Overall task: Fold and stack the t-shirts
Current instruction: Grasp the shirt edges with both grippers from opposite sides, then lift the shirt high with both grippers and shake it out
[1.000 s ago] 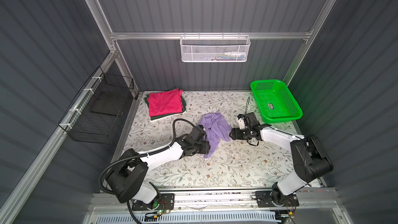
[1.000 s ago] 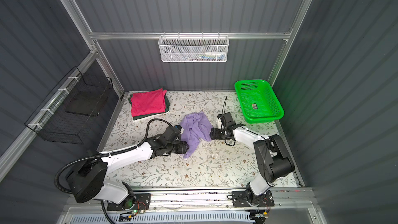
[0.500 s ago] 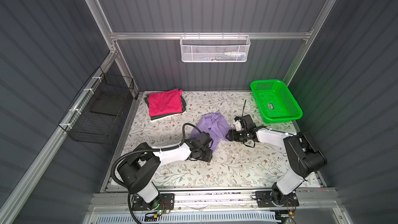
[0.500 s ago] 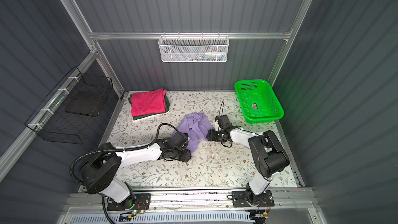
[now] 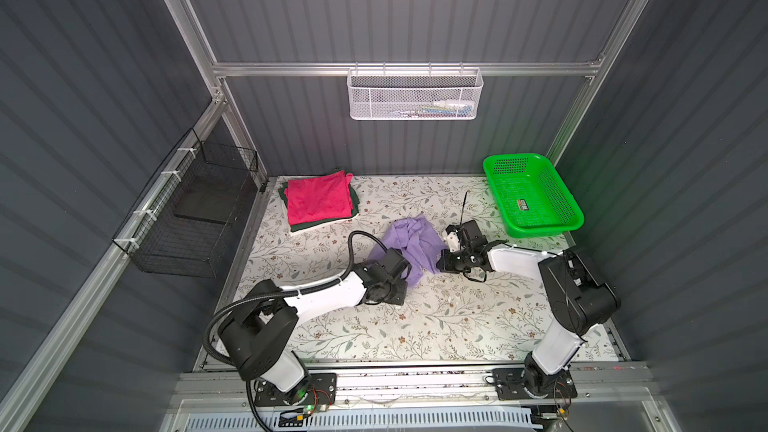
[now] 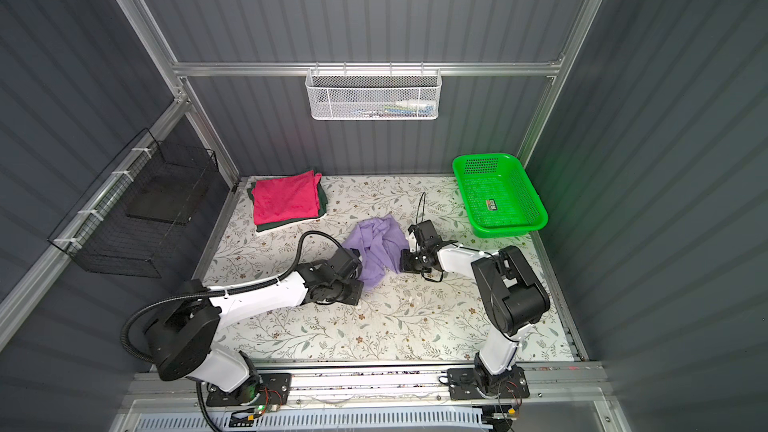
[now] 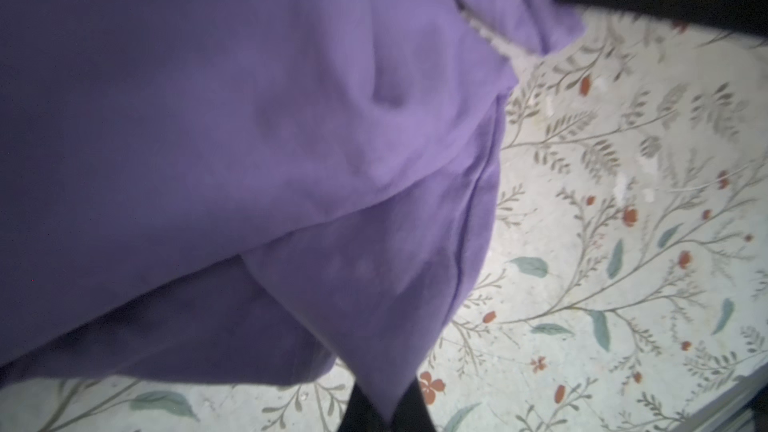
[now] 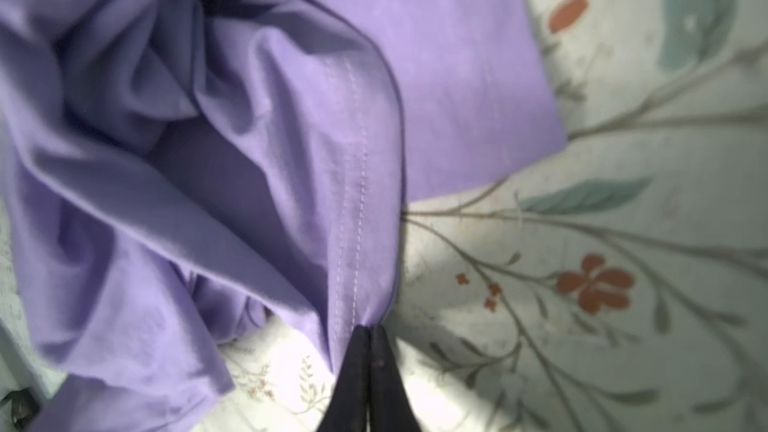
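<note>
Lavender cloth fills both our wrist views: the lavender tee (image 5: 411, 243) lies crumpled on the table (image 5: 415, 326), bunched between our two grippers. Our left gripper (image 7: 384, 411) is clenched on a corner of the tee. In the left wrist view the cloth narrows to a point that runs down between the black fingers (image 7: 357, 409), and the rest of the tee spreads wide ahead of the tips. Our right gripper (image 8: 369, 342) is pinched tight on a stitched hem, with the double seam line running straight into its closed tips and loose folds piling up just beyond them. In both top views the two grippers sit low at the table, the left one at the tee's near end and the right one at its side edge, so the tee touches both and nearly fills the space between them. Bare floral table shows just beside each gripper. The pink tee (image 5: 318, 201) lies folded flat on the green tee (image 5: 320, 224), well beyond the left gripper, near the back wall and well apart from the lavender tee. A basket (image 5: 536, 228) stands beyond the right gripper, on its outer side, not touching the arm or the cloth.
</note>
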You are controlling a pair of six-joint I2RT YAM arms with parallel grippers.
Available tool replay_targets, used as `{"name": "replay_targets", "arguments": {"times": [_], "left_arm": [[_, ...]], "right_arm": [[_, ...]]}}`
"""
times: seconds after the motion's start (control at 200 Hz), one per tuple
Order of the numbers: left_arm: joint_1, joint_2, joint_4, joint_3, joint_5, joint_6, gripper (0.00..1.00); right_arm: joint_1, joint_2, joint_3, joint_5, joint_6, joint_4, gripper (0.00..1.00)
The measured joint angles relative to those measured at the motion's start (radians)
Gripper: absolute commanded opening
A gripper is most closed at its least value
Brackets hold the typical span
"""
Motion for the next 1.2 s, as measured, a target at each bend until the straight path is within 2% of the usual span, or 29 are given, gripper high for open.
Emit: {"name": "replay_targets", "arguments": {"times": [0.19,0.425,0.72,0.945,1.116,1.201], "left_arm": [[0.000,-0.160,-0.036,0.016,-0.166,-0.044,0.00],[0.000,-0.333,-0.069,0.030,-0.431,-0.058,0.00],[0.000,-0.407,-0.084,0.100,-0.703,0.060,0.00],[0.000,-0.429,-0.066,0.168,-0.786,0.194,0.00],[0.002,-0.411,0.012,0.177,-0.783,0.267,0.00],[0.037,-0.352,0.062,0.175,-0.721,0.278,0.00]], "right_arm": [[-0.004,-0.047,-0.001,-0.020,-0.002,-0.010,0.00],[-0.050,-0.307,0.003,-0.021,-0.009,-0.045,0.00],[-0.114,-0.549,0.101,0.076,-0.064,-0.180,0.00],[-0.140,-0.697,0.201,0.127,-0.097,-0.292,0.00],[-0.140,-0.767,0.215,0.134,-0.098,-0.293,0.00],[-0.146,-0.730,0.219,0.133,-0.092,-0.293,0.00]]}}
